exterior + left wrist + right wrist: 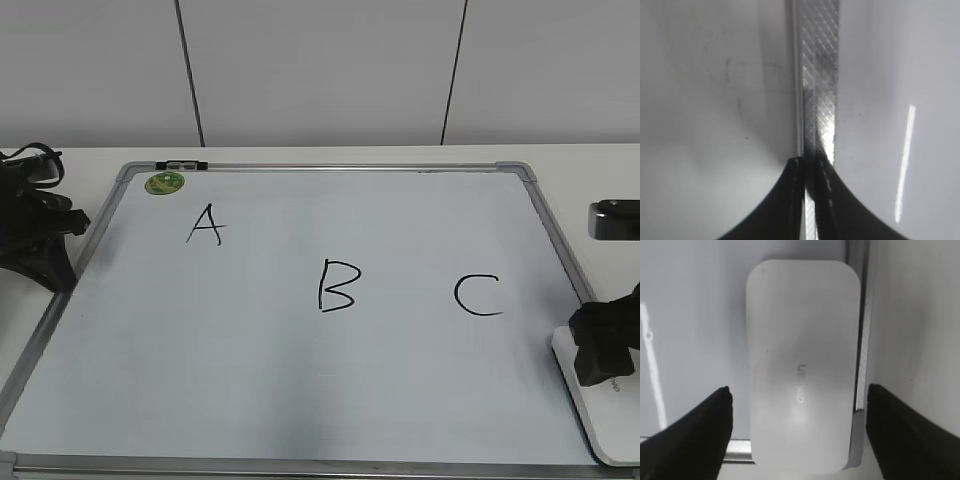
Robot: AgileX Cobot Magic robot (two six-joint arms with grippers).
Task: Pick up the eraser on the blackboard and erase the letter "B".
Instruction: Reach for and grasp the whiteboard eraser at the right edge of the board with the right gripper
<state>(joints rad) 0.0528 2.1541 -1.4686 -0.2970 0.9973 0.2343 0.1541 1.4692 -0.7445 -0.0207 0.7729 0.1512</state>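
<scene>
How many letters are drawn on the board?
3. The A is upper left near the green magnet, the letter "B" is in the middle, and the C is to the right. None look hidden.

the blackboard (300,400) lay bare around the letter "B" (337,286); "A" (205,224) and "C" (477,295) sat well apart from it.

In the exterior view the right claw (604,350) covers part of the eraser (610,425), whose lower right end runs off the picture edge. The blackboard (300,400) loses its bottom corners to the frame edge. The left claw (40,235) is half cut off at the left. Grey lettering on the eraser is too blurred to read fully.
</scene>
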